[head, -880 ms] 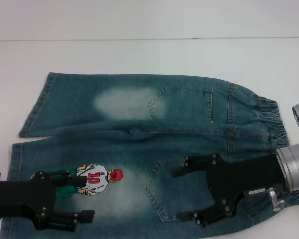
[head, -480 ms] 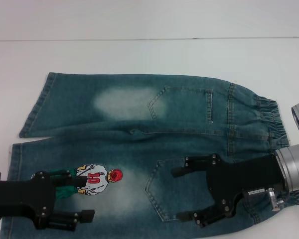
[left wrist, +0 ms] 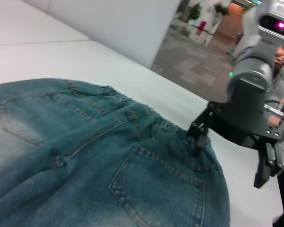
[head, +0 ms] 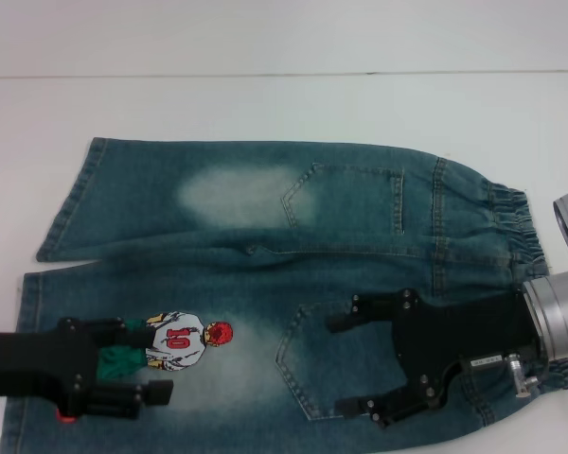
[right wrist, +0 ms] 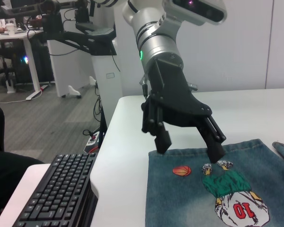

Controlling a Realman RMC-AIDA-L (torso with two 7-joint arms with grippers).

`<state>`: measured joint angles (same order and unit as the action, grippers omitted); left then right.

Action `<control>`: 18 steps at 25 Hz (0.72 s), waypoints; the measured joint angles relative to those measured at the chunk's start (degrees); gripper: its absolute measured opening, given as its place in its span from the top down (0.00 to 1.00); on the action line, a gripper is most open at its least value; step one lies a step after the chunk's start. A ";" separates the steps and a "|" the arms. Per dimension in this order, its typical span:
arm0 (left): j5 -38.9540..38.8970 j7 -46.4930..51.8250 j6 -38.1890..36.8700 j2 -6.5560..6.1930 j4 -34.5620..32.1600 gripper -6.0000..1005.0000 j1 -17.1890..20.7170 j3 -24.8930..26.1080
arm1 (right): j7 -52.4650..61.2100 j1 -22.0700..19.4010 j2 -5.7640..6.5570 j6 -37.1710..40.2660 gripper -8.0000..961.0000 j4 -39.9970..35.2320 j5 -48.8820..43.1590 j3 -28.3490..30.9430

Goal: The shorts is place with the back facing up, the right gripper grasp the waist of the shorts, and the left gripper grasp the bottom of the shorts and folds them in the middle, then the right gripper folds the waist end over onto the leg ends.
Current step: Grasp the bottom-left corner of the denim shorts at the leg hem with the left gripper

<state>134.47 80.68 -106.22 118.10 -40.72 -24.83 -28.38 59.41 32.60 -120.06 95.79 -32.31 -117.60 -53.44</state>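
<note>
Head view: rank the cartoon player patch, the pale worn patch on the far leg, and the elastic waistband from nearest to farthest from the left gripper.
From the left gripper, which is open over the near leg:
1. Cartoon player patch, right beside the fingertips on the near leg.
2. Pale worn patch, on the far leg, toward the table's back.
3. Elastic waistband, at the opposite end, by the right gripper.

White table [head: 265, 104]; black keyboard [right wrist: 57, 194] beside table edge.
</note>
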 joint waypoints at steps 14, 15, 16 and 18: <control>2.08 35.62 -9.11 -0.71 -16.79 0.10 -0.76 -2.24 | 0.00 -0.08 0.18 -1.23 0.05 -0.38 0.00 0.09; 2.89 37.48 -9.13 -0.99 -17.49 0.10 -0.90 -2.56 | 0.00 -0.08 0.18 -1.31 0.05 -0.39 0.00 0.09; 3.97 39.52 -9.25 -1.36 -18.12 0.10 -1.14 -2.86 | 0.00 -0.08 0.18 -1.49 0.05 -0.39 0.00 0.09; 5.72 42.14 -9.48 -1.74 -18.84 0.10 -1.57 -3.10 | 0.00 -0.08 0.18 -1.69 0.05 -0.39 0.00 0.09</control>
<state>140.19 122.82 -115.70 116.36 -59.55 -26.40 -31.49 59.41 32.52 -119.88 94.10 -32.70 -117.60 -53.35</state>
